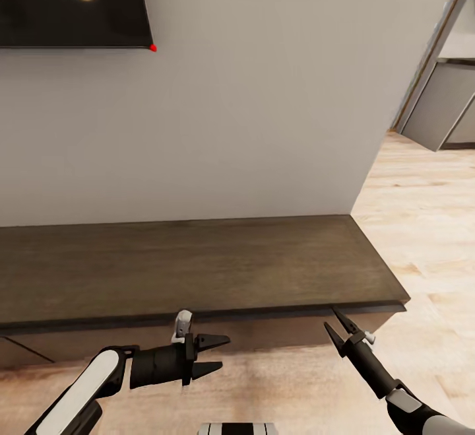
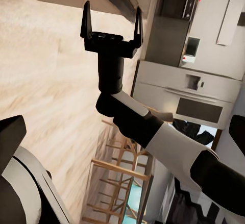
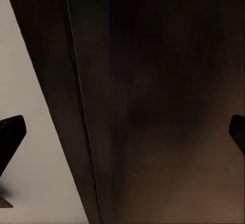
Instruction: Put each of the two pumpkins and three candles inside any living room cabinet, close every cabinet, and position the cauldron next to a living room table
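**At the cabinet front, hands empty – drawer work comes next**

You're parked facing the cabinet (image 1: pixel 198 263), the long dark wood unit against the pale wall (image 1: pixel 251 125). Its top is bare from the left of frame to its right-hand corner. I see no pumpkins, candles or cauldron here, so I can't place them for you.

Right gripper (image 1: pixel 338 331): jaws spread wide, nothing between them, tips right at the cabinet's front top edge near the right corner. From the head camera I can't tell whether they touch the wood. The right wrist camera looks at a slant along the cabinet's dark top edge (image 3: pixel 163 106) from very close, with the pale wall at left.

Left gripper (image 1: pixel 212 354): jaws also apart and empty, held low in front of the cabinet's front face, pointing toward your right arm (image 2: pixel 153 132).

My read: you're on the drawer step, either opening one to load or checking that it's shut. The fronts have no handles, so the next move calls for hooking a fingertip into the gap under the top edge, or a flat push.

Room: open wood floor (image 1: pixel 429 224) to the right of the cabinet's corner, running toward the grey kitchen units (image 1: pixel 442 105). The TV (image 1: pixel 72 2) hangs well above, no clash. Little clearance between both grippers and the front edge, so go slow.
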You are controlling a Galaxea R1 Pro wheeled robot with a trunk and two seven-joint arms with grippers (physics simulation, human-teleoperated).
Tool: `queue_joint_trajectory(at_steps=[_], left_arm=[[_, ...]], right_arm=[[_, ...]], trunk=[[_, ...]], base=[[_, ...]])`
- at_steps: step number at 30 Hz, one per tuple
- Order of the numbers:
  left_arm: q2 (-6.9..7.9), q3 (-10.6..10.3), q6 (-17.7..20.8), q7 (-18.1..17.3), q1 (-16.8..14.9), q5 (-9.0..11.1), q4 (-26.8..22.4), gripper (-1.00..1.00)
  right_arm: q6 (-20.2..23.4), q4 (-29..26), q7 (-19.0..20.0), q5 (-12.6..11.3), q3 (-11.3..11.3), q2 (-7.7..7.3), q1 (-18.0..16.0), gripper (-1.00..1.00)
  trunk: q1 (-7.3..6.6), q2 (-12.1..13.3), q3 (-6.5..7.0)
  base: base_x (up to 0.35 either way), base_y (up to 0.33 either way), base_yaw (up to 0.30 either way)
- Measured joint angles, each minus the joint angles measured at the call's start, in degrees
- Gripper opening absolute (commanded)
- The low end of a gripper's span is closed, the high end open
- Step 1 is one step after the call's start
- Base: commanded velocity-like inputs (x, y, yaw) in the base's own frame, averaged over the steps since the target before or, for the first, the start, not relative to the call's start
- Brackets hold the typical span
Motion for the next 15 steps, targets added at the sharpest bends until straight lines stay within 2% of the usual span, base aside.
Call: queue_joint_trajectory(at_steps=[15], left_arm=[[0.00,0.00,0.00,0.00,0.00,0.00,0.00,1.00]], right_arm=[[0.00,-0.03,0.01,0.00,0.00,-0.09,0.00,1.00]], trunk=[[0.02,0.00,0.00]], base=[[0.017,0.000,0.000]])
